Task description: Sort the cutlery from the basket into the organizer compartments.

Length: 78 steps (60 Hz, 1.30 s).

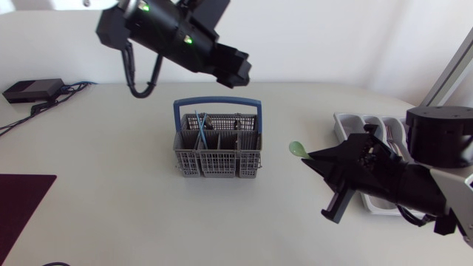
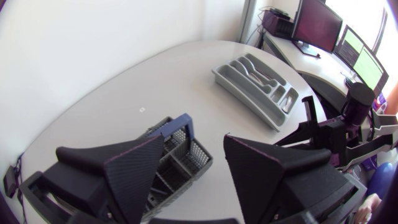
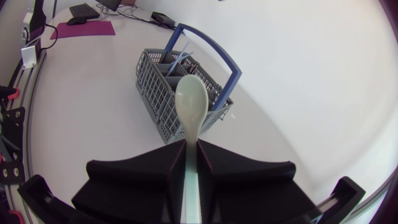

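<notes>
At three o'clock from grey blue-handled basket (image 1: pixel 217 144), right gripper (image 1: pixel 313 157) clamps pale green plastic spoon (image 1: pixel 297 149) by handle, probably for sorting; left gripper (image 2: pixel 194 148) spread, empty.

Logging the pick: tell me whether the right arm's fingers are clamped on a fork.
No, the right gripper has its fingers shut on a pale green spoon, rounded bowl ahead of them.

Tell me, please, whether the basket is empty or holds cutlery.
Not empty: thin blue pieces stand in one compartment of the basket.
</notes>
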Motion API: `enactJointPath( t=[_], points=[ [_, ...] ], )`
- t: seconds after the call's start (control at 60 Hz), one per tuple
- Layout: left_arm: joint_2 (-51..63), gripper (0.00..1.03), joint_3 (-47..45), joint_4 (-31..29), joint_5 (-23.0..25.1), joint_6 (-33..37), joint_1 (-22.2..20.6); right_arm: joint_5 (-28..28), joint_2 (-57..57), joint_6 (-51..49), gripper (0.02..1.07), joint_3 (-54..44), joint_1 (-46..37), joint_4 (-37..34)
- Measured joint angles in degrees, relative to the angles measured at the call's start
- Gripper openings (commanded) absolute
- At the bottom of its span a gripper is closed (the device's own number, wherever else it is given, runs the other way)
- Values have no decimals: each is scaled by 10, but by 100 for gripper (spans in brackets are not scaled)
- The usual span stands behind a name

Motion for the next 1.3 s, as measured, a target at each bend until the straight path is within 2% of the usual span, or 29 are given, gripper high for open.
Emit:
enactJointPath(
  t=[0.1,0.25,0.4,0.583,0.75,0.883,1.05,1.3],
  points=[
    [-37,70,-40,2,-12,24,20,-49,-4,-20,14,0,-57,-24],
    [-82,70,-128,10,-41,66,21,-101,-5,-60,14,0,-132,-60],
    [-115,70,-212,50,-53,90,31,-140,-5,-112,14,2,-186,-103],
    [-141,70,-289,103,-54,104,65,-204,9,-216,14,23,-281,-192],
    [-145,70,-339,143,-49,113,85,-259,80,-357,14,71,-407,-281],
    [-145,70,-359,159,-48,113,91,-275,164,-471,14,121,-499,-329],
    [-144,70,-360,170,-47,113,92,-276,267,-593,13,173,-585,-353],
    [-135,70,-360,170,-47,113,92,-255,416,-728,13,257,-676,-377]
  ],
)
